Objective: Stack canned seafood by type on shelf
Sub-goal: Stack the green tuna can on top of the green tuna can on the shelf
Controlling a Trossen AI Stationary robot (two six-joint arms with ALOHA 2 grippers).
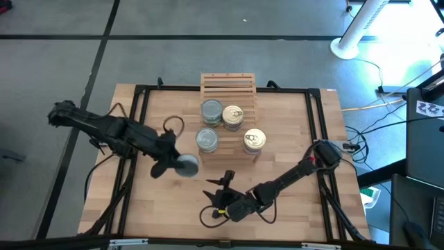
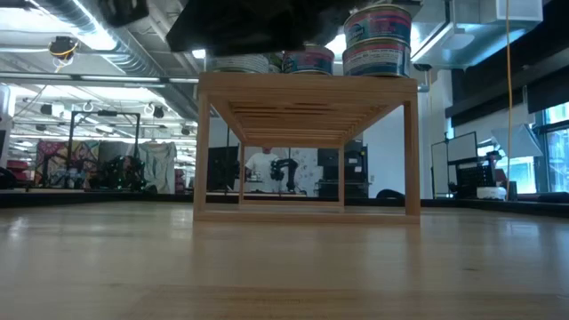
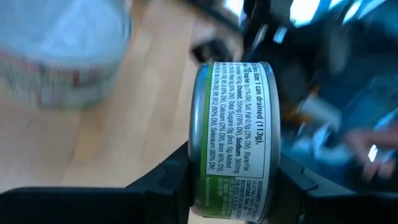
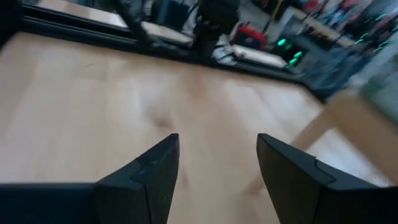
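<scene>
The shelf (image 1: 227, 89), a slatted wooden rack, stands at the table's far middle and carries several tins of canned seafood. Two have grey tops (image 1: 212, 111) (image 1: 207, 139) and two have golden tops (image 1: 233, 116) (image 1: 254, 140). In the low view the tins (image 2: 378, 40) show along the shelf top (image 2: 307, 82). My left gripper (image 1: 175, 164) is shut on another grey-topped tin (image 1: 186, 164), in the air just near-left of the shelf. My right gripper (image 1: 216, 198) hovers open over the near middle of the table, with nothing between its fingers (image 4: 163, 163). My left gripper pinches the tin between its two fingers (image 3: 166, 182), one on each flat end. The rim (image 3: 199, 177) lies against the finger, and the labelled side wall (image 3: 236, 143) faces the wrist camera. The tin is lifted clear of the table, its grey top (image 1: 186, 164) turned upward.
A black frame (image 1: 139, 104) runs along the table's left, far and right sides. Cables loop on the table by each arm (image 1: 173, 125) (image 1: 208, 217). Bare tabletop (image 1: 291, 125) lies to the right of the shelf. A blurred tin (image 3: 62, 50) shows beyond the held one.
</scene>
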